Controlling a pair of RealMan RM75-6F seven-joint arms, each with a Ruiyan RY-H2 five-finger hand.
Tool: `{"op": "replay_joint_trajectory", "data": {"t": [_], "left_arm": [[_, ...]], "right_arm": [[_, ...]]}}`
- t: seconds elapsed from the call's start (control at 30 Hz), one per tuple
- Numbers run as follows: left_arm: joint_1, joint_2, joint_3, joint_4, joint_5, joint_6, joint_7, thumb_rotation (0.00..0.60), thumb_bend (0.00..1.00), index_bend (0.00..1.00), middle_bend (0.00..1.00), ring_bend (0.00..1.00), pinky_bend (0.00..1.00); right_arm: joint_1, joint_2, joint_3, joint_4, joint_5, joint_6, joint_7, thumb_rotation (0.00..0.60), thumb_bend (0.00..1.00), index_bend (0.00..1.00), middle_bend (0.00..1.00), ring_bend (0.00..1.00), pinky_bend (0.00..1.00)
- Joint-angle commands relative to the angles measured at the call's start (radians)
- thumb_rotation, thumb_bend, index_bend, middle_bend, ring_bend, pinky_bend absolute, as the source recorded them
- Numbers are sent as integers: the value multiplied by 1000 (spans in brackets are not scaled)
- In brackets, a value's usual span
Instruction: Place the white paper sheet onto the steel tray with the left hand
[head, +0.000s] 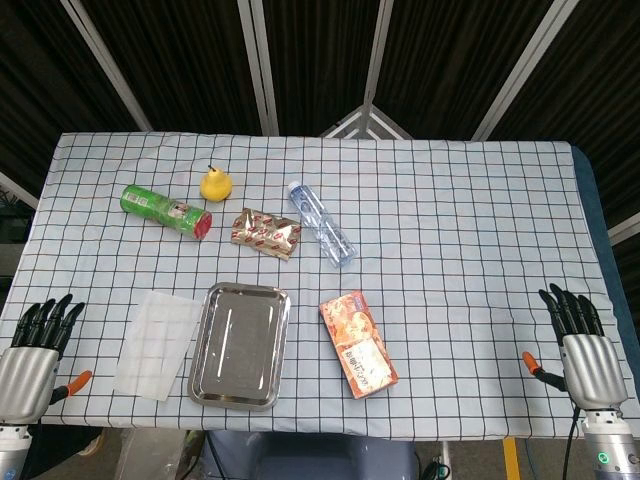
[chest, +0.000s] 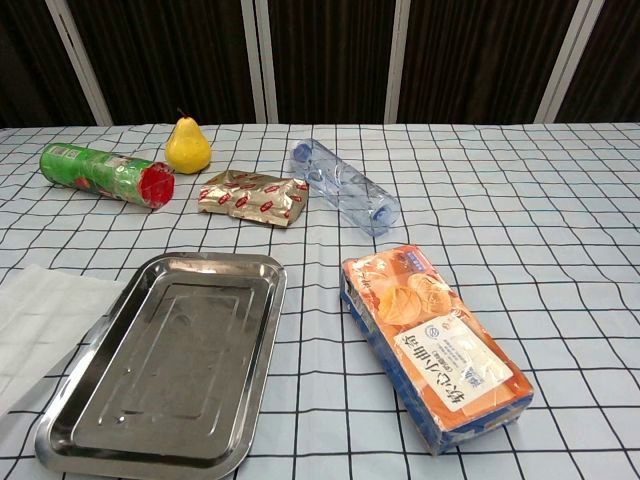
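Checked cloth over desk (head: 450, 200), dark slatted wall behind; seven items laid out, one of each.

One white paper sheet (head: 157, 344) lies flat near the front left edge, just beside the left rim of one steel tray (head: 240, 345), which sits bare. One orange biscuit box (head: 358, 344) right of the tray. Back row: one green snack can (head: 165, 210) on its side, one yellow pear (head: 216, 185) upright, one foil snack packet (head: 266, 233), one clear water bottle (head: 322, 223) lying down. Left hand (head: 35, 350) at the front left corner, fingers straight and apart, released, holding nothing. Right hand (head: 582, 350) at the front right corner, same pose, released.
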Motion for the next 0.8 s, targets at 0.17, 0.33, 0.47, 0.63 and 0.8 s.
{"op": "replay_joint_trajectory", "data": {"t": [0.17, 0.33, 0.47, 0.63, 0.8], "left_arm": [[-2, 2, 4, 4, 3, -7, 6, 600, 49, 0, 0, 0, 0], [-13, 13, 19, 19, 18, -35, 21, 600, 61, 8, 0, 0, 0], [-69, 89, 78, 26, 49, -177, 19, 600, 70, 122, 0, 0, 0], [-138, 153, 108, 72, 90, -293, 37, 600, 88, 262, 0, 0, 0], [-187, 155, 136, 119, 149, -359, 48, 600, 123, 335, 0, 0, 0]], "right_arm": [[-1, 0, 0, -1, 0, 1, -1, 600, 313, 0, 0, 0, 0], [-3, 0, 0, -1, -1, 5, -1, 600, 314, 0, 0, 0, 0], [-1, -2, 3, 1, 5, 3, -6, 600, 313, 0, 0, 0, 0], [1, -3, 6, 1, 12, -2, -8, 600, 313, 0, 0, 0, 0], [0, -6, 6, -2, 4, 5, -8, 600, 313, 0, 0, 0, 0]]}}
